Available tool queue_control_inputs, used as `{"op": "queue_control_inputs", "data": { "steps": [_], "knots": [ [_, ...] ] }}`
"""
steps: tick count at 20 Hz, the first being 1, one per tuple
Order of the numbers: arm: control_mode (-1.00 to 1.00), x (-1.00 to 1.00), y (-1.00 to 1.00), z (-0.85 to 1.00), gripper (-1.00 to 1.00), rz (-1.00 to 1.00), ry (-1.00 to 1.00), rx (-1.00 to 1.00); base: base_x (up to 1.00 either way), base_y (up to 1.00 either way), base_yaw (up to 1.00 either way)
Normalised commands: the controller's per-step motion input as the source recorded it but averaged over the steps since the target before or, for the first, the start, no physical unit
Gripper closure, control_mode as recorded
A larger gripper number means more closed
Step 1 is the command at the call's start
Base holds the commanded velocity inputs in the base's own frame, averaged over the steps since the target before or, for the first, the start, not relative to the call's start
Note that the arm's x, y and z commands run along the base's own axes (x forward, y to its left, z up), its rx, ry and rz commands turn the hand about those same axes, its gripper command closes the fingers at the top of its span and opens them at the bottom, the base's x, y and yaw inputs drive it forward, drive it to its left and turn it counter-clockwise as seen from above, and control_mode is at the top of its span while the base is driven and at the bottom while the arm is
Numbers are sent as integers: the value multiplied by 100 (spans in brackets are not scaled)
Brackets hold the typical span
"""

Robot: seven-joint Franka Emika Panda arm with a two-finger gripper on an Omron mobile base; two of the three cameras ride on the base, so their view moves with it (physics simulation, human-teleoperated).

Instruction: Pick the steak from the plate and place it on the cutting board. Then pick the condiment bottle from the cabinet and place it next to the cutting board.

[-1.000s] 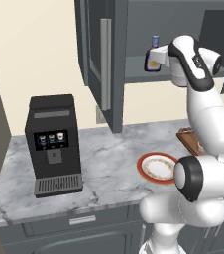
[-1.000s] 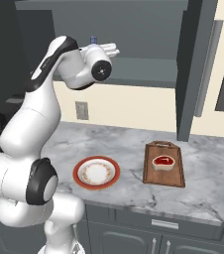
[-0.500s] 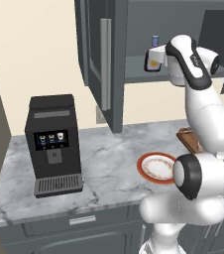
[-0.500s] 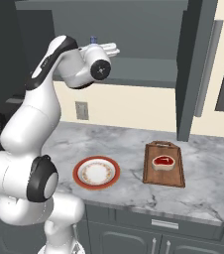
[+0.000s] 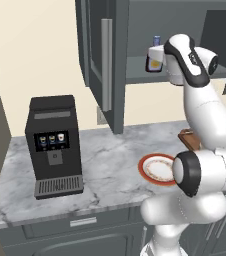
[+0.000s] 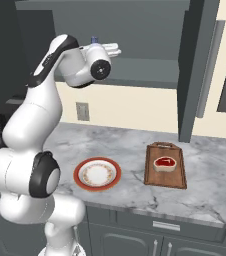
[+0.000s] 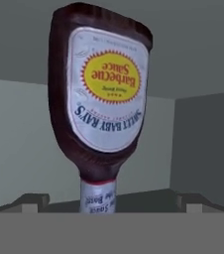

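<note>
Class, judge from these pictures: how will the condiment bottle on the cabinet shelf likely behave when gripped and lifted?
The condiment bottle looks rigid, so it should hold its shape. Its tall body below a narrow neck suggests it may tip if nudged. Its glossy label may be slippery between the gripper's fingers.

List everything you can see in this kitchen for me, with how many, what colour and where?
condiment bottle: one, dark brown, yellow-orange label, on the cabinet shelf before the gripper
cabinet: one, dark grey, door open, above the counter
steak: one, red with pale rim, on the cutting board
cutting board: one, brown, right of the plate
plate: one, red-orange rim, on the counter
coffee machine: one, black, at the counter's left
counter: one, grey marble
wall outlet: one, grey
arm: one, white
gripper: one, at the bottle's neck
</note>
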Motion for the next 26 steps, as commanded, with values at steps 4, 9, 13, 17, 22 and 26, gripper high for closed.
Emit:
{"op": "queue_control_inputs", "data": {
  "steps": [4, 9, 13, 17, 22, 26],
  "knots": [
    [-100, 14, 0, 0, -100, -3, 0, 3, 0, 0, 0],
    [-100, 10, 0, 0, -100, -3, 0, 3, 0, 0, 0],
    [-100, 7, 0, 0, -100, -2, 0, 3, 0, 0, 0],
    [-100, 10, 0, 0, -100, -2, 0, 3, 0, 0, 0],
    [-100, 12, 0, 0, -100, -2, 0, 3, 0, 0, 0],
    [-100, 14, 0, 0, -100, -2, 0, 2, 0, 0, 0]
  ]
}}
